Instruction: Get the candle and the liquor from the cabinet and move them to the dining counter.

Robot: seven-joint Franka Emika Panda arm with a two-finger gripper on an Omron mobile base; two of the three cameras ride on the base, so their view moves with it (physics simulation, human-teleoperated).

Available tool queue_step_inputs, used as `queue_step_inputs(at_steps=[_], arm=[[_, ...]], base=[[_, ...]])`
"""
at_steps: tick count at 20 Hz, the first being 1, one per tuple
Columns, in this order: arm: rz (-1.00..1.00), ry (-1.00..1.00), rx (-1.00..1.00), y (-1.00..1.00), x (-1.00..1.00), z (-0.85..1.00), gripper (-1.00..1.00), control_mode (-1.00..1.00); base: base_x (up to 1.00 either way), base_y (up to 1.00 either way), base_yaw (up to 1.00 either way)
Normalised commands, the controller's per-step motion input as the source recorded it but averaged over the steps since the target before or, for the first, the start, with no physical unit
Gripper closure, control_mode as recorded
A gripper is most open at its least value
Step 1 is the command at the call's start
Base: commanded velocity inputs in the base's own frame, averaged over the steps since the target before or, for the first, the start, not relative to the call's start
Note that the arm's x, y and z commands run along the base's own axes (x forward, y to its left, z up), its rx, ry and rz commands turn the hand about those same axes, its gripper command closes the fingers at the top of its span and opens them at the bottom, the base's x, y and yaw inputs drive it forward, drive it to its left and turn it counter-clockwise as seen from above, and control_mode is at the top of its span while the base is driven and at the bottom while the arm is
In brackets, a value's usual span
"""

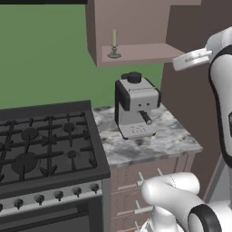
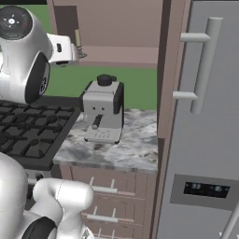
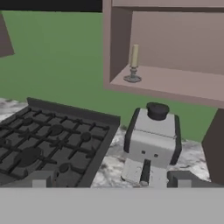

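The gripper (image 3: 111,181) hangs with its fingers spread wide, holding nothing. The candle (image 3: 133,64) stands upright on the open cabinet (image 3: 175,83) shelf, ahead of and above the gripper, beyond the coffee machine (image 3: 151,146).

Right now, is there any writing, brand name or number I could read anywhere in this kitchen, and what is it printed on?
No text can be read anywhere.
The fridge has a dark display panel with small bluish marks: too small and blurred to read.
The coffee machine shows no legible brand or label.
The stove has knobs with no readable markings.
The cabinet and the candle carry no writing.
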Motion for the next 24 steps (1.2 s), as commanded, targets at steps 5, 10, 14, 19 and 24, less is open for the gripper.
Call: queue_step_inputs(at_steps=[5, 10, 14, 19, 24], arm=[[0.03, -0.08, 0.00, 0.01, 0.50, 0.00, -1.00, -1.00], [0.05, -0.06, 0.02, 0.00, 0.42, 0.00, -1.00, -1.00], [0.07, -0.08, 0.02, 0.00, 0.37, 0.00, -1.00, -1.00], [0.04, -0.06, 0.02, 0.06, 0.33, 0.00, -1.00, -1.00], [0.03, -0.02, 0.03, 0.10, 0.38, 0.00, -1.00, -1.00]], base=[[0.00, 0.00, 0.00], [0.00, 0.00, 0.00], [0.00, 0.00, 0.00], [0.00, 0.00, 0.00], [0.00, 0.00, 0.00]])
